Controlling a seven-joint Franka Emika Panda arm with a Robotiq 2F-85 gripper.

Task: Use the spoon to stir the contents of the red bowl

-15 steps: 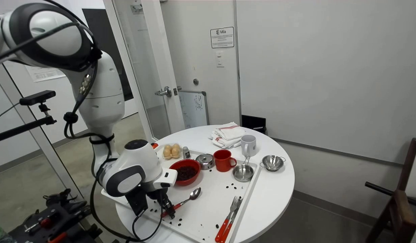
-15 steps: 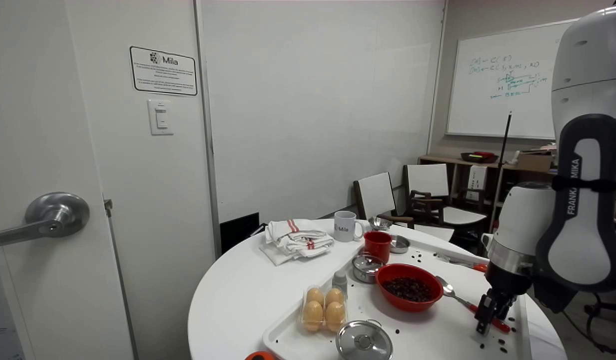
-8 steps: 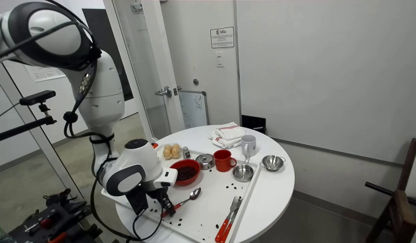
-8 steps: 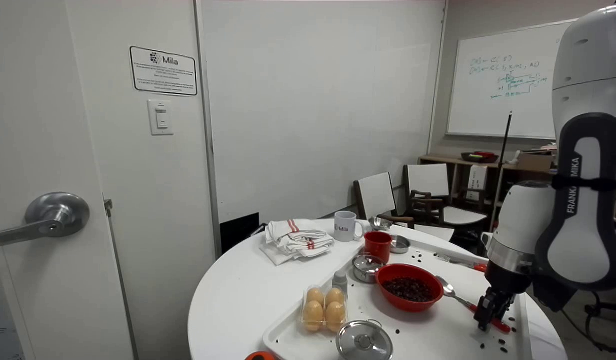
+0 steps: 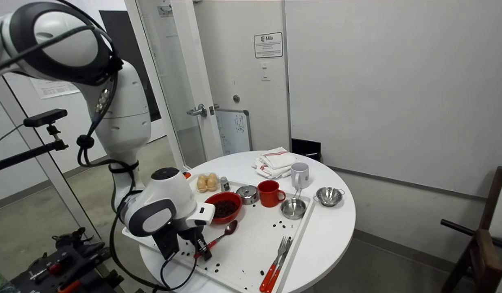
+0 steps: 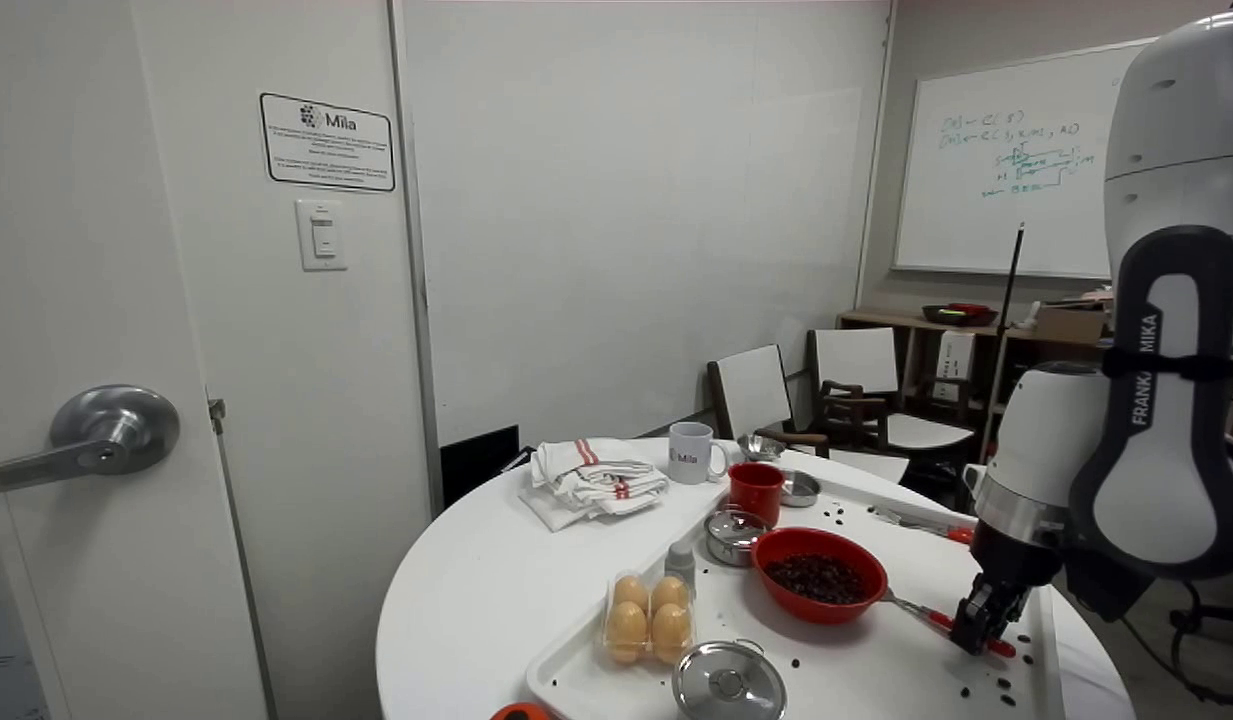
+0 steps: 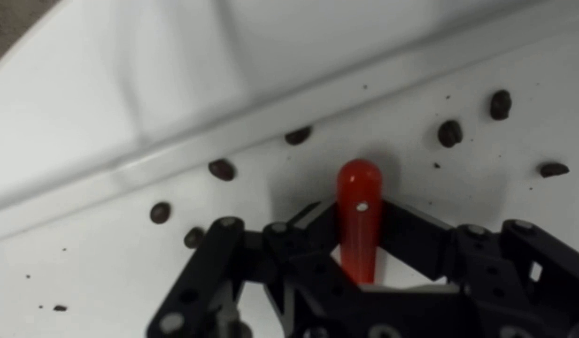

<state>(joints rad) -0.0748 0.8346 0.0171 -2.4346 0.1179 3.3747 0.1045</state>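
Note:
The spoon (image 5: 230, 228) has a silver head and a red handle, and lies slantwise low over the tray. My gripper (image 7: 359, 216) is shut on that red handle (image 7: 359, 234) near its rounded end, one finger pressed to each side. In an exterior view the gripper (image 6: 976, 625) reaches down to the tray, and the spoon's neck (image 6: 908, 604) runs behind the bowl, which hides the head. The red bowl (image 6: 821, 610), round and filled with dark beans (image 6: 814, 578), stands upright beyond the spoon's head. The spoon's head and the bowl are outside the wrist view.
On the white tray (image 5: 251, 260) are a fork (image 5: 281, 250) beside a knife, a red mug (image 5: 269, 195), a lidded metal pot (image 5: 247, 195), a small pan (image 5: 293, 208), eggs (image 6: 648, 618) and a metal lid (image 6: 728, 682). Loose beans lie near my gripper along the tray's raised rim (image 7: 251, 122).
The jaws have come together on the spoon's handle. The spoon has swung a little, its head shifting closer to the red bowl. The arm has barely moved.

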